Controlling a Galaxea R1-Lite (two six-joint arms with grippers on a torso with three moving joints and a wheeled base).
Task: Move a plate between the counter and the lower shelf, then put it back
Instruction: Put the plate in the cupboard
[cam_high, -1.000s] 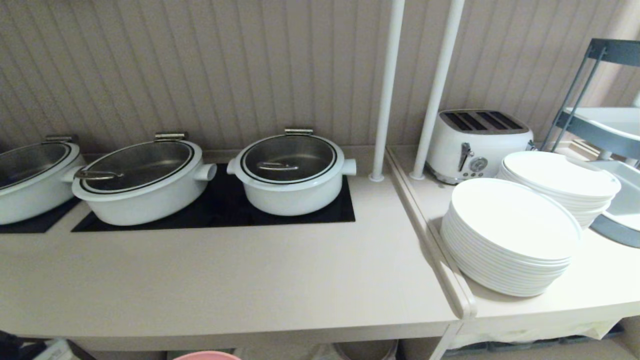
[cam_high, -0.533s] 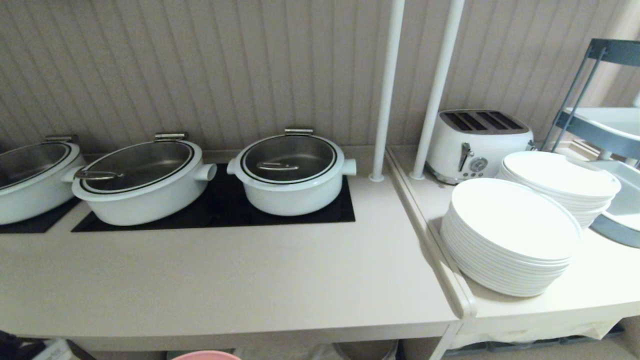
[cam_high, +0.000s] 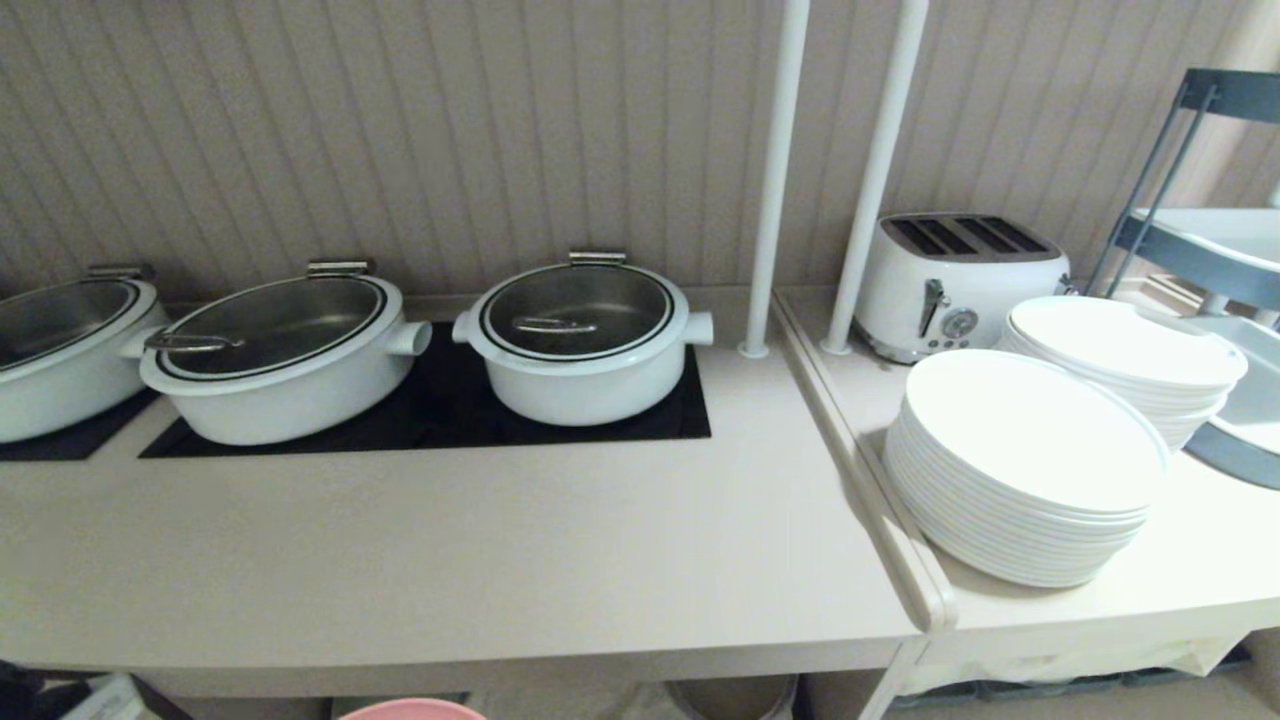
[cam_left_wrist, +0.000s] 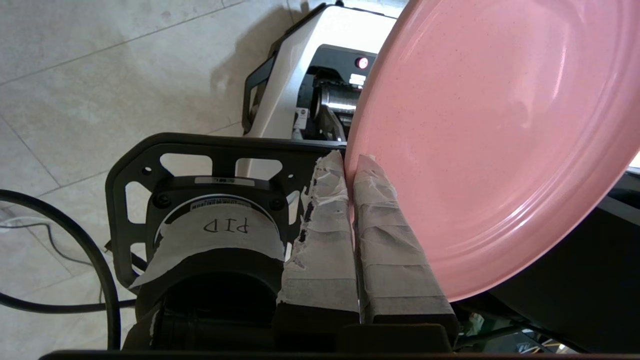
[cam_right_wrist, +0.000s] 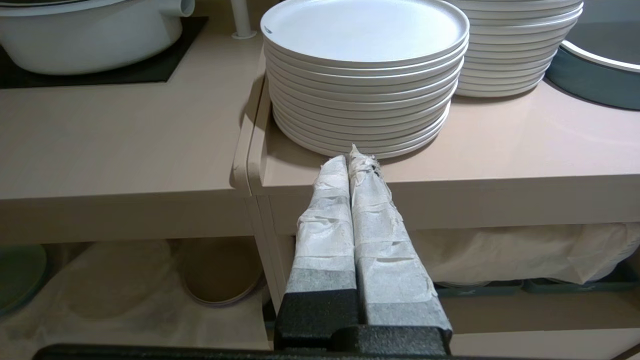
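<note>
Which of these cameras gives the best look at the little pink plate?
The left wrist view: the pink plate fills it, its rim pinched by the left claw. The head view catches only a sliver at its bottom edge; the right wrist view shows none.

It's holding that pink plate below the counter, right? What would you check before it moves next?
1. Plate gripped: ok, left gripper is shut on its rim.
2. Grip depth: ok, the rim sits well in between the fingers.
3. Landing space on counter: ok, bare in front of the pots.
4. Plate below counter edge: ok, only its rim shows at the head view's bottom.
5. Right gripper: ok, shut, holding nothing.
</note>
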